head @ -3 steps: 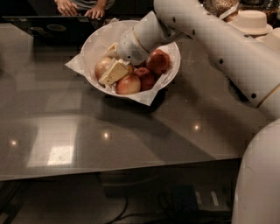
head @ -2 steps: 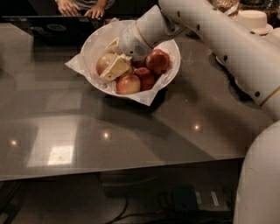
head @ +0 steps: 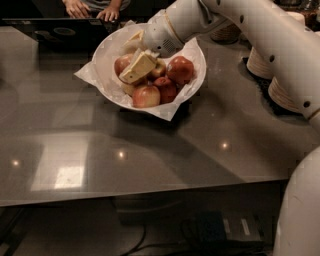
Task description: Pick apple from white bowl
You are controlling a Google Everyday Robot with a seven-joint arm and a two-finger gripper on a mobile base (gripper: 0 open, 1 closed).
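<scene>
The white bowl (head: 195, 52), lined with crumpled white paper, stands at the back middle of the dark table. Several apples lie in it. The apple (head: 121, 64), tan with a red blush, is at the bowl's left side. My gripper (head: 132, 52) reaches in from the upper right and is shut on the apple. One beige finger (head: 138, 67) lies across its right side and the other finger (head: 135, 38) is behind it. Part of the apple is hidden by the front finger.
Two deep-red apples (head: 180, 70) (head: 166, 89) and a smaller pink-yellow apple (head: 146, 96) lie beside the grip. Stacked beige paper plates (head: 283, 94) stand at the right. A laptop (head: 55, 30) and a person's hands (head: 80, 7) are at the back left.
The gripper has stayed in the bowl on the apple, and gripper and apple have risen slightly relative to the bowl. The view has not shifted.
</scene>
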